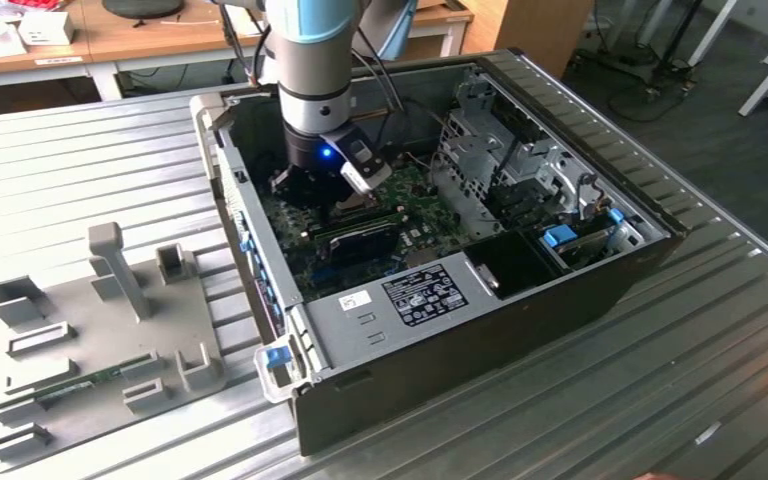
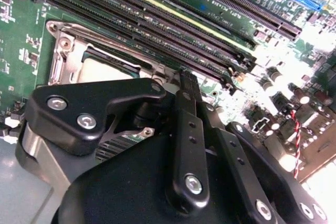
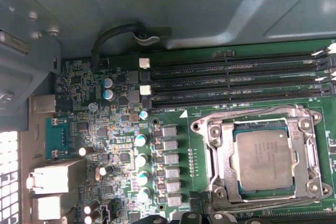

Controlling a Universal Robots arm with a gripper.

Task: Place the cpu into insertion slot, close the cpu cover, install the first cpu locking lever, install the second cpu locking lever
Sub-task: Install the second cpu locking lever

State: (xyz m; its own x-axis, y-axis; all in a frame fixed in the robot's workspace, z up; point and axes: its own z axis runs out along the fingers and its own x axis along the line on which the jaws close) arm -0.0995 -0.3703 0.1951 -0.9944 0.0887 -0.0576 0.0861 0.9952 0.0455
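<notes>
The cpu (image 3: 262, 159), a silvery-beige square chip, lies flat in the insertion slot (image 3: 223, 157) on the green circuit board. The cpu cover (image 3: 305, 153), a silver frame with a cut-out centre, lies down around the chip. A thin wire lever (image 3: 247, 114) runs along the socket's edge beside the long black memory strips. In the second wrist view my gripper (image 2: 181, 80) hangs just over the socket corner, with the cpu (image 2: 105, 69) partly hidden behind its black body. In the exterior view the gripper (image 1: 315, 200) is low inside the open computer case, above the board.
Long black memory strips (image 3: 236, 82) lie next to the socket. The grey drive cage (image 1: 504, 165) stands at the exterior view's right of the gripper, and the case walls (image 1: 244, 240) close in around it. A grey fixture tray (image 1: 104, 330) rests on the ribbed table outside the case.
</notes>
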